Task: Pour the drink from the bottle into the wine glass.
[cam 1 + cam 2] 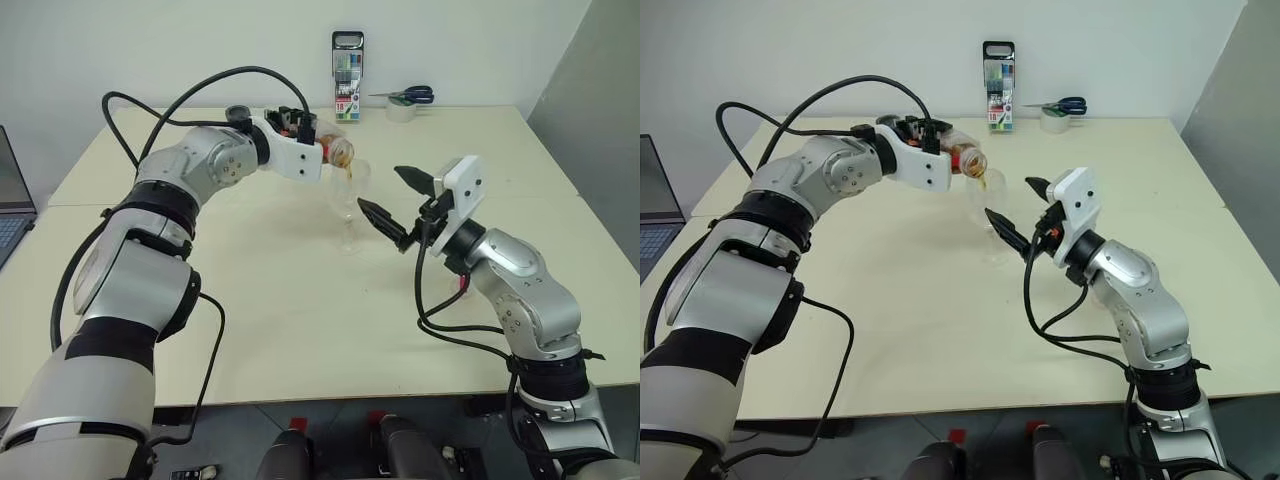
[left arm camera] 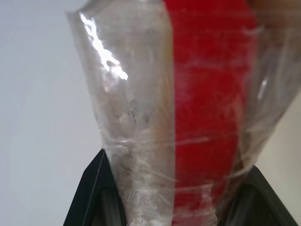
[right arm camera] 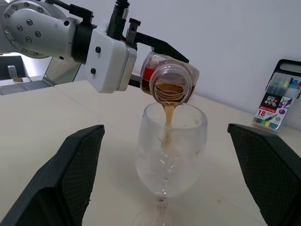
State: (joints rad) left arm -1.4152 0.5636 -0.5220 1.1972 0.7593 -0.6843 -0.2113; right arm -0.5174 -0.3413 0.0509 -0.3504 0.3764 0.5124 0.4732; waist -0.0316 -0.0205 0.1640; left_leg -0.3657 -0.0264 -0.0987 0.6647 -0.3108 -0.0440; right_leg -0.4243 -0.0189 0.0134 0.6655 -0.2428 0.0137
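Head stereo pair looks forward-down over cream table (image 1: 300,330), 12 o'clock toward wall. Left wrist view pressed against clear red-labelled plastic bottle (image 2: 188,117). Right wrist view near clear stemmed wine glass (image 3: 171,150), shared with head pair.

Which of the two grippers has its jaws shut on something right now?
The left gripper: its jaws clamp the tilted bottle, pouring the drink into the wine glass. The right gripper stands beside the glass, jaws wide open and empty.
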